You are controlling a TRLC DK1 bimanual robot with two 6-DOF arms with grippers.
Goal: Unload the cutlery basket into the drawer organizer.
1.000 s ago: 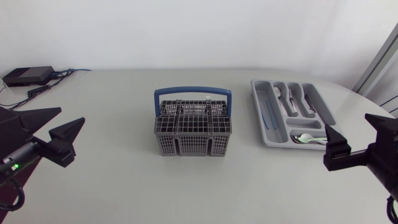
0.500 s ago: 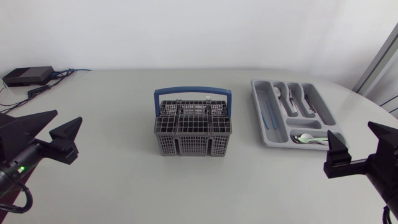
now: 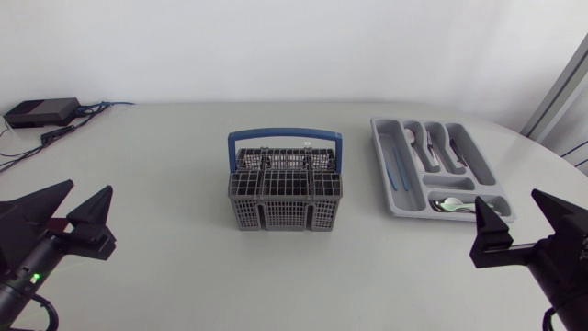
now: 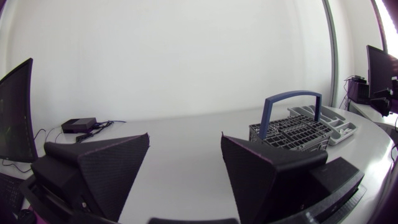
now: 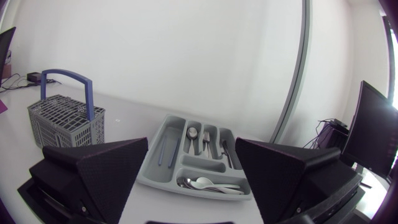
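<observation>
Cutlery basket (image 3: 285, 188): grey, blue handle (image 3: 285, 134) upright, standing at the middle of the table (image 3: 165, 147)
Drawer organizer (image 3: 487, 170): grey, to the basket's right and apart from it; spoons (image 3: 452, 204) lie in its near cross compartment, more cutlery (image 3: 432, 147) in the long ones
Left gripper (image 3: 90, 188): spread wide, holding nothing, well left of the basket
Right gripper (image 3: 507, 200): wide open, empty, just in front of the organizer

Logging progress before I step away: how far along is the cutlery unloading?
Done: the drawer organizer holds cutlery in several slots, spoons in the crosswise one. In hand: nothing; left gripper and right gripper are open, empty, far from the cutlery basket. Left: likely little; no cutlery shows above the basket, though its inside is partly hidden.
</observation>
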